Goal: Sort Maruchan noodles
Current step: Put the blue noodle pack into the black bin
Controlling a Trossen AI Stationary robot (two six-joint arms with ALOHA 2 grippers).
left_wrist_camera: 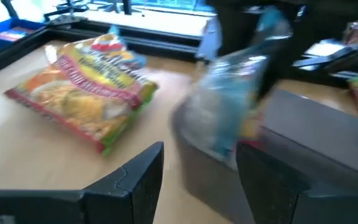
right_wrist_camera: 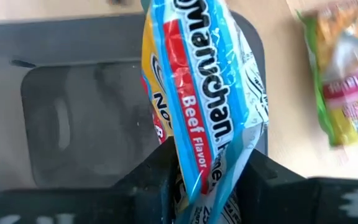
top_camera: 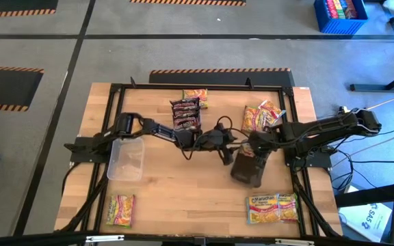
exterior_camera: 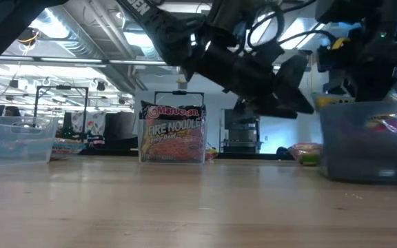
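Wooden tabletop carries scattered ramen packets and three bins. From above, the right gripper hangs over a dark bin, its load hidden; the right wrist view shows its fingers clamped on a light blue Maruchan beef packet above that bin. The left gripper hovers mid-table, fingers apart and holding nothing. Only the low view shows the Fire Noodle packets upright.
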